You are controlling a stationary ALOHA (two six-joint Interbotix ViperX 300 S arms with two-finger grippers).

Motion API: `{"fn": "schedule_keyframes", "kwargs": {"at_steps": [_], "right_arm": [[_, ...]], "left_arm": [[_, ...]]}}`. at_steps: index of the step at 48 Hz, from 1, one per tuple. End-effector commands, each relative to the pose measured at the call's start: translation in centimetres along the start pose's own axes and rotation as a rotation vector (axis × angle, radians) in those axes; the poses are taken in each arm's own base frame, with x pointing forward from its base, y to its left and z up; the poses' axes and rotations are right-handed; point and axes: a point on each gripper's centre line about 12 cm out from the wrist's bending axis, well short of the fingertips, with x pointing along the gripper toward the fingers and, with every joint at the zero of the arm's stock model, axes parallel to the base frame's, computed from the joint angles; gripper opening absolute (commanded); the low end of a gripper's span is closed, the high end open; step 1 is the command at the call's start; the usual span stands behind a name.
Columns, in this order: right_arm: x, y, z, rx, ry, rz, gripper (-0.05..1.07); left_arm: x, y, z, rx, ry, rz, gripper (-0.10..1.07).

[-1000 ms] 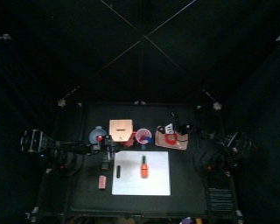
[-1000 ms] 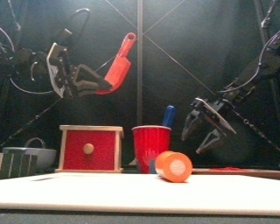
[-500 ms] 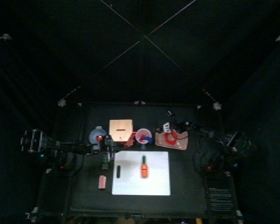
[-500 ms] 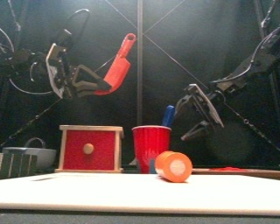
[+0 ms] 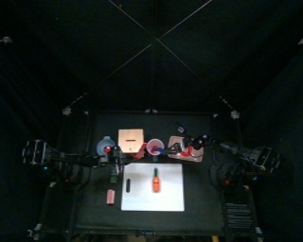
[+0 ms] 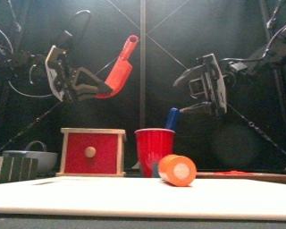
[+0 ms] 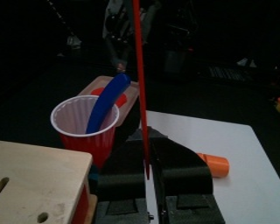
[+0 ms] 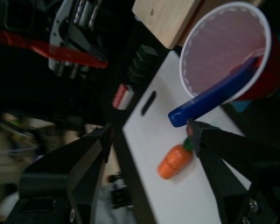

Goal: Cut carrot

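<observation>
The carrot [image 5: 155,179] is a small orange stick lying on the white board [image 5: 173,195]. The front view shows its round cut end [image 6: 177,169] on the board [image 6: 110,199]. My left gripper [image 6: 64,73] hangs high at the left, shut on a red knife-like tool [image 6: 117,64] that points up and right. In the left wrist view the tool's thin red edge [image 7: 139,70] rises from the left gripper [image 7: 146,153], with the carrot [image 7: 215,164] beyond. My right gripper [image 6: 209,80] is raised at the right, open and empty, with the carrot [image 8: 175,162] below it [image 8: 154,136].
A red cup [image 6: 155,152] holding a blue stick stands behind the board, beside a reddish wooden box [image 6: 92,150]. A thin dark handle slot is in the board's left part. A small red item [image 5: 111,197] lies left of the board.
My right gripper has risen and swung inward towards the cup, still open. The left gripper and its red tool have stayed put, and the carrot has not moved.
</observation>
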Motion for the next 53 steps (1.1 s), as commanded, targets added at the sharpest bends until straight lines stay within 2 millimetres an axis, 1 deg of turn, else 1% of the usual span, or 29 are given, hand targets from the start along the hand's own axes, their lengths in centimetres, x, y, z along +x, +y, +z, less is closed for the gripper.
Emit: {"fn": "schedule_keyframes", "kwargs": {"at_steps": [1, 5, 13, 20, 26, 29, 34, 41, 48, 53], "right_arm": [[-1.2, 2.5, 1.6, -0.125, -0.142, -0.064, 0.98], [-2.1, 3.5, 1.8, -0.169, -0.235, -0.133, 0.98], [-3.1, 4.8, 0.8, -0.228, -0.322, -0.201, 0.98], [-2.6, 5.2, -0.9, -0.302, -0.319, -0.237, 0.98], [-2.1, 5.1, -1.8, -0.341, -0.313, -0.268, 0.98], [-1.7, 5.1, -2.2, -0.389, -0.296, -0.276, 0.98], [-1.2, 5.4, -2.4, -0.458, -0.271, -0.288, 0.98], [-0.6, 5.6, -2.4, -0.489, -0.240, -0.328, 0.98], [0.2, 6.0, -3.2, -0.537, -0.172, -0.395, 0.98], [0.2, 7.1, -3.4, -0.575, -0.117, -0.471, 0.98]], "left_arm": [[0.2, -0.1, 0.6, -0.003, -0.021, -0.004, 0.26], [0.1, -0.1, 0.6, -0.003, -0.023, -0.004, 0.26], [0.1, -0.1, 1.0, -0.007, -0.033, 0.000, 0.26], [0.0, -0.1, 1.2, -0.010, -0.043, 0.002, 0.26], [0.1, -0.1, 1.3, -0.012, -0.044, 0.002, 0.26], [0.0, -0.1, 1.2, -0.012, -0.042, 0.000, 0.26], [0.1, -0.1, 1.3, -0.014, -0.044, 0.002, 0.26], [0.1, 0.0, 1.3, -0.020, -0.045, 0.009, 0.26], [0.1, 0.0, 1.3, -0.024, -0.045, 0.012, 0.26], [0.1, 0.0, 1.4, -0.025, -0.047, 0.013, 0.26]]}}
